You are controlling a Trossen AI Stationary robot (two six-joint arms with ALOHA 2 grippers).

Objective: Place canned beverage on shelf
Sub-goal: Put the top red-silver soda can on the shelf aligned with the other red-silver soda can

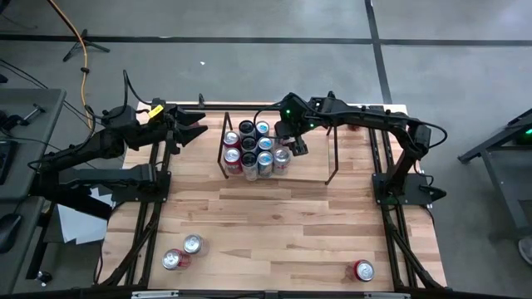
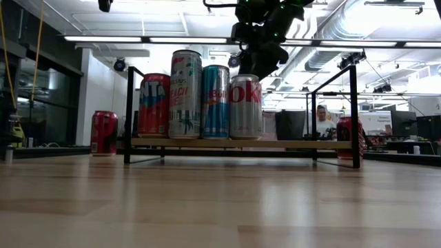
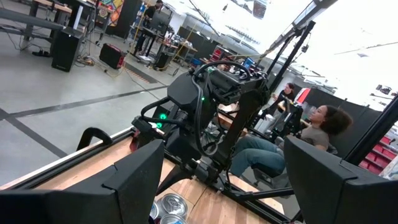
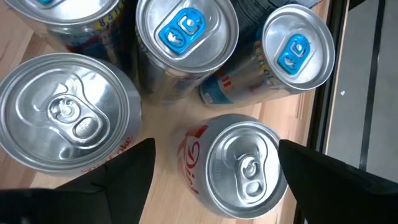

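- Silver-and-red soda can (image 4: 239, 165) stands upright on the shelf, the low black-rod rack w/ wooden top (image 1: 320, 170), at the edge of a tight cluster of approx. ten cans (image 1: 252, 148).
- Right hand (image 1: 293, 146) hangs just above that can, fingers spread either side, not touching: released, by the look of it.
- Left hand (image 1: 193, 129) waits open at the shelf's left end, holding nothing.
- You've got five cans left on the wooden surface (image 1: 274, 232): a pair front-left (image 1: 183, 252), one front-right (image 1: 363, 270), one back-left, one back-right.

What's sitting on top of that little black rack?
A cluster of upright drink cans fills the left part of the rack. The right pincer hovers open above one, hiding part of it.
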